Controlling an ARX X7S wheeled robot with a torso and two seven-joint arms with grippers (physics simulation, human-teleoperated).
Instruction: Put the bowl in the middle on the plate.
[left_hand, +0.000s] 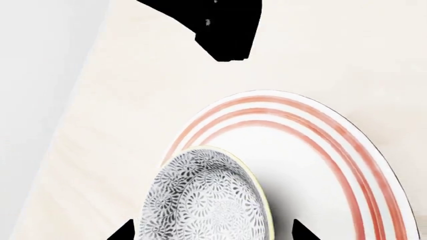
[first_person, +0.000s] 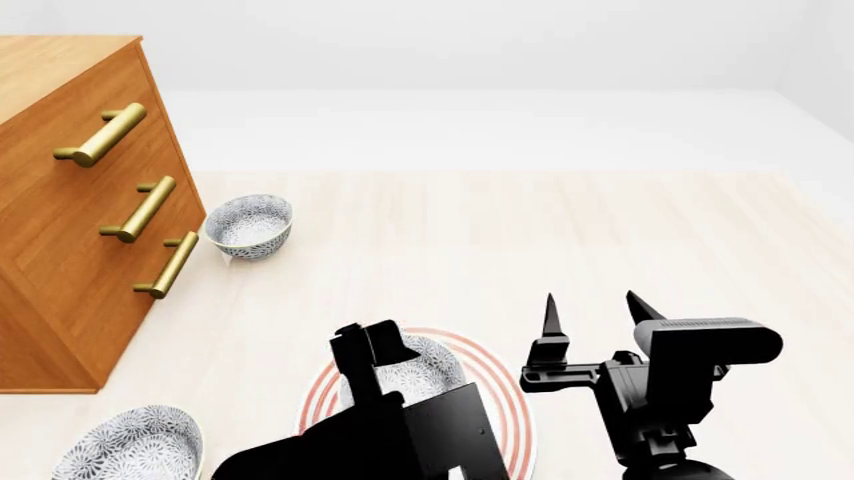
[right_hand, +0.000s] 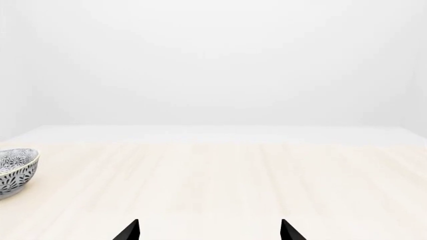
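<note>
The bowl (left_hand: 207, 200), white with a fine grey-blue floral pattern, sits on the plate (left_hand: 320, 150) close to its red-ringed rim. My left gripper (left_hand: 213, 232) is open. Its two black fingertips (left_hand: 125, 231) stand either side of the bowl with small gaps. In the head view the bowl (first_person: 416, 372) lies on the plate (first_person: 497, 385) under my left gripper (first_person: 374, 350), which covers part of both. My right gripper (first_person: 594, 305) is open and holds nothing, just right of the plate, pointing away over the table (right_hand: 220, 180).
A wooden dresser (first_person: 80, 200) with brass handles stands at the left. A look-alike bowl (first_person: 248, 225) sits beside it, seen also as a bowl (right_hand: 15, 170) in the right wrist view. Another bowl (first_person: 130, 445) lies at the near left. A black robot part (left_hand: 227, 30) shows beyond the plate.
</note>
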